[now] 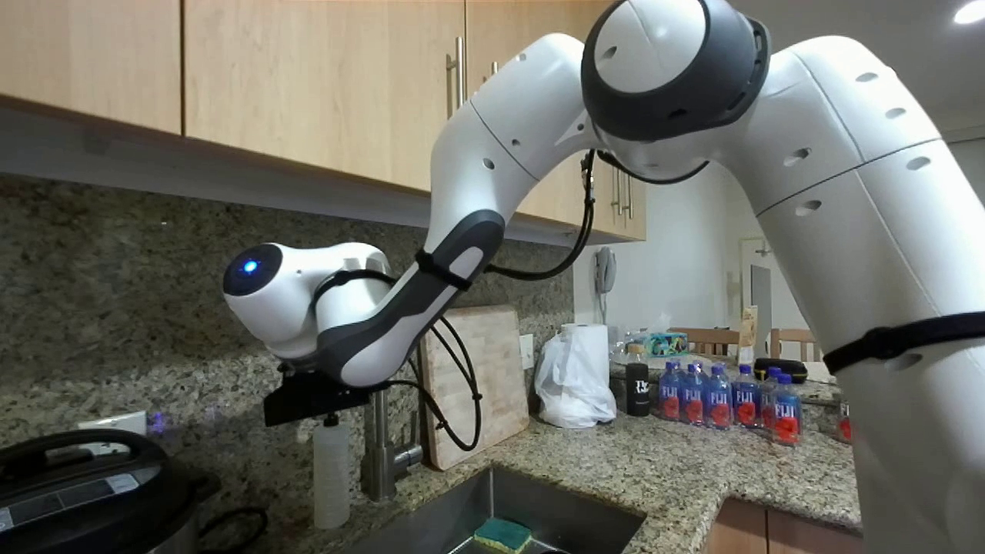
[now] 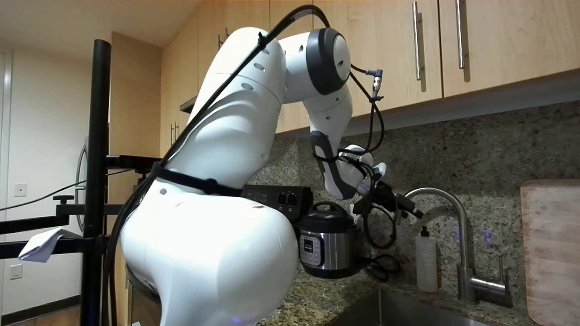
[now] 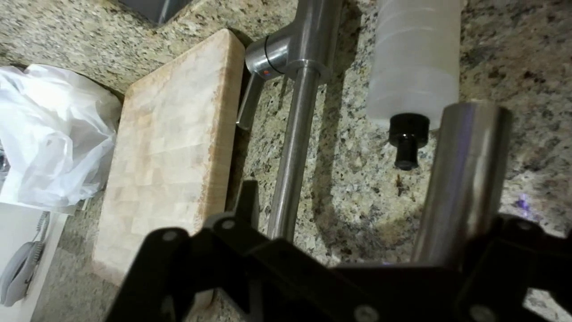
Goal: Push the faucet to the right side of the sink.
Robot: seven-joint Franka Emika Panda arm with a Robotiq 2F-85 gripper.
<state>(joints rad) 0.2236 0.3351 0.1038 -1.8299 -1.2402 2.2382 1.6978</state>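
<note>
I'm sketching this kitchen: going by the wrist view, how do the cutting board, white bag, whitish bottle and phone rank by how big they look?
Largest to smallest:
1. Cutting board
2. White bag and whitish bottle: too alike to rank, both cut off by the picture's edge
3. Phone

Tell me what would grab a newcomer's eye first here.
The big white Franka arm first, bending across both exterior views. Then the brushed-steel gooseneck faucet, arching up between the dark sink and the granite backsplash. Last, the cluster of blue-capped FIJI water bottles, on the granite counter in an exterior view.
</note>
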